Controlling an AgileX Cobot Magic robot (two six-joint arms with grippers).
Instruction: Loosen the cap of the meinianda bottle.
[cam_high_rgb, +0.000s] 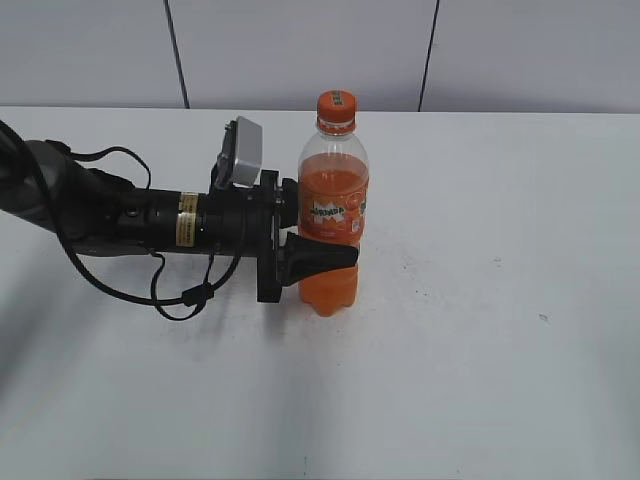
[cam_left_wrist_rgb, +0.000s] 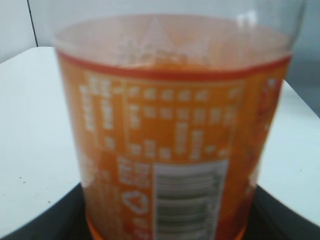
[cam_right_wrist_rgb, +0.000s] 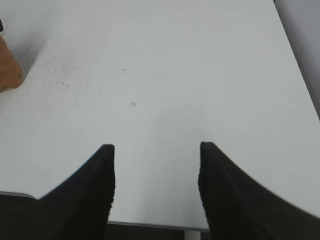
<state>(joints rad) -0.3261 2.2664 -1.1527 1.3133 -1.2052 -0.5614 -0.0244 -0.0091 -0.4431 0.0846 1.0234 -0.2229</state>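
Bottle braced, cap untouched.

My left pincer (cam_high_rgb: 335, 255) clamps the bottle (cam_high_rgb: 333, 215) mid-table (cam_high_rgb: 500, 350); cap (cam_high_rgb: 337, 106) on top; right pincer (cam_right_wrist_rgb: 156, 172) gapes empty — a weak clamp, I judge, lets the bottle spin.

A robotics lab or test bench, by the look of it: a plain white table (cam_high_rgb: 480, 380) fills the lower frame, backed along the top by pale grey wall panels (cam_high_rgb: 300, 50) split by dark vertical seams. A cabled black robot arm (cam_high_rgb: 120, 215) lies across the left.
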